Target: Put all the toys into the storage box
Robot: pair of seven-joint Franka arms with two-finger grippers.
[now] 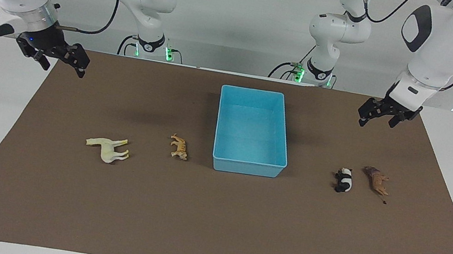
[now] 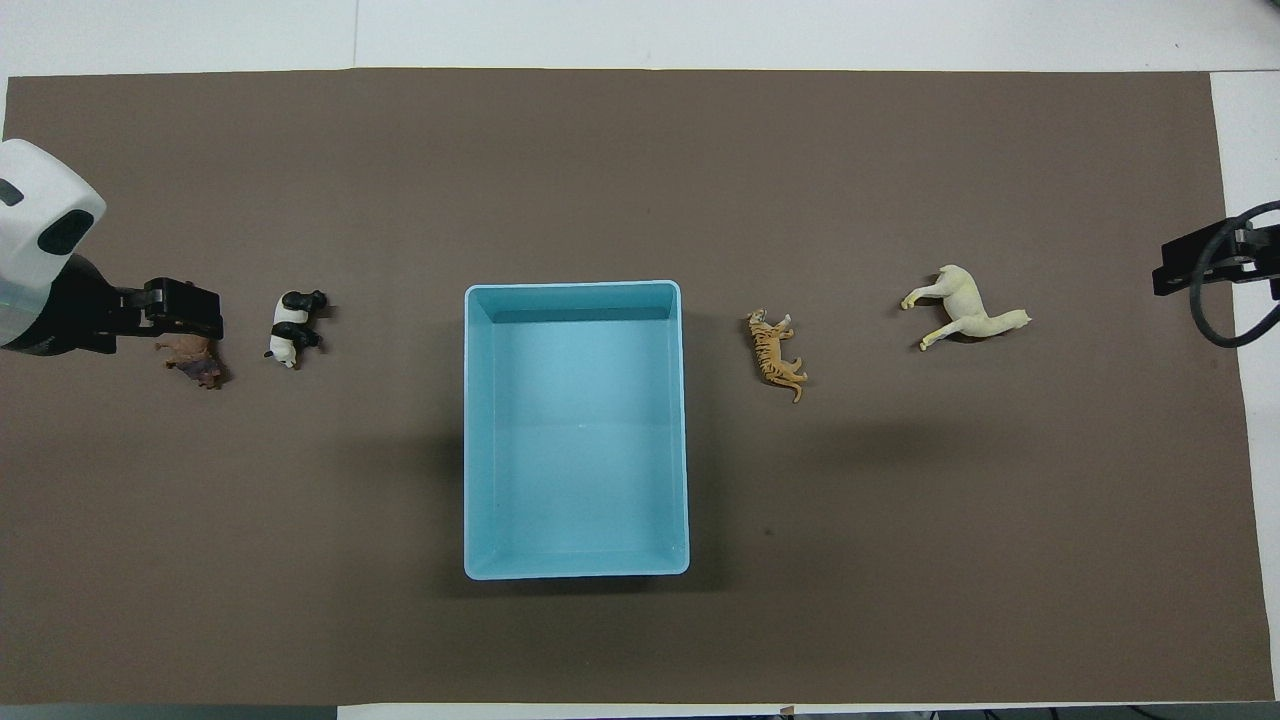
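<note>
I see my light blue storage box (image 1: pixel 252 131) holding nothing, mid-mat between both grippers. The cream horse (image 1: pixel 109 148) and striped tiger (image 1: pixel 179 147) lie on their sides toward my right gripper (image 1: pixel 61 61); the panda (image 1: pixel 343 179) and brown lion (image 1: pixel 376 180) lie under my left gripper (image 1: pixel 382 116).

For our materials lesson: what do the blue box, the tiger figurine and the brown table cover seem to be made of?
Blue box: probably moulded plastic, smooth with a slight sheen; one even colour, rounded corners, a thin rim.
Tiger figurine: likely hard painted plastic; stiff shaped legs, painted stripes.
Brown table cover: looks like matte paper or card, perhaps thin felt; flat, no shine, straight-cut edges.
</note>
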